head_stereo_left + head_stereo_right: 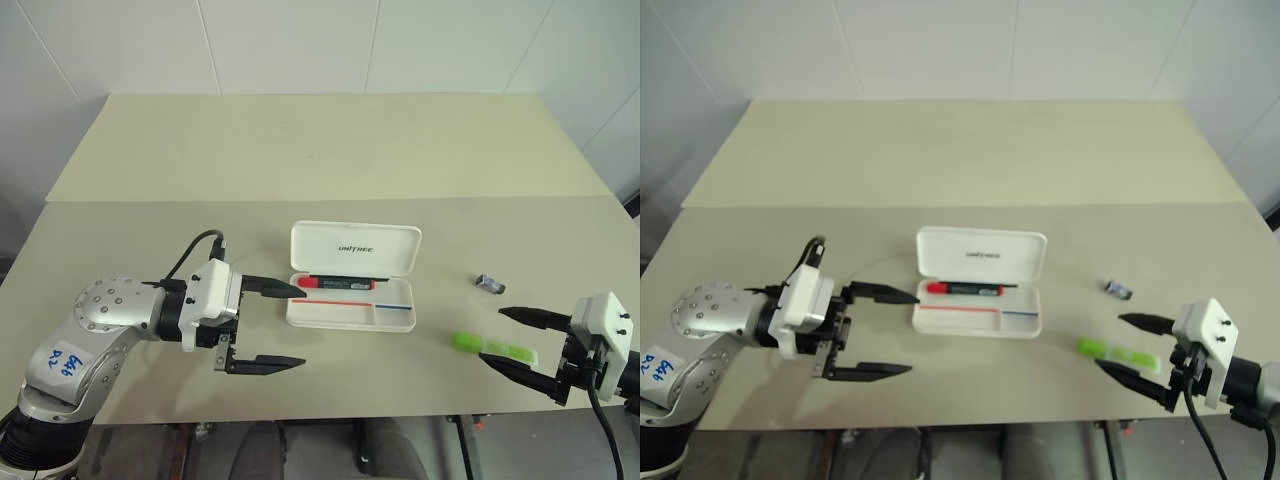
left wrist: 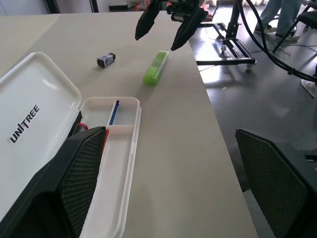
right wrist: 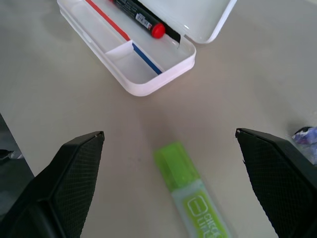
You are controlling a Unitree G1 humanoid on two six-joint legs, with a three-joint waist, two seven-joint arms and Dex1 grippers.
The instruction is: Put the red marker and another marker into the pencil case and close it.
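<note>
Table (image 1: 300,160) — case (image 1: 352,300), highlighter (image 1: 492,347)

The pencil case (image 1: 352,272) is glossy white hard plastic; the green highlighter (image 3: 190,197) is bright plastic with a translucent end; the table (image 1: 300,150) is smooth and matt; the fingers' pads (image 2: 81,173) are black and finely cross-hatched.

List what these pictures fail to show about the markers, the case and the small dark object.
- red marker: far end hidden in left wrist view by the left gripper's finger.
- green highlighter: label end cut off by the right wrist view's edge.
- small dark object: too small in the eye views to identify.
- pencil case: print on the lid too small in the eye views.
</note>
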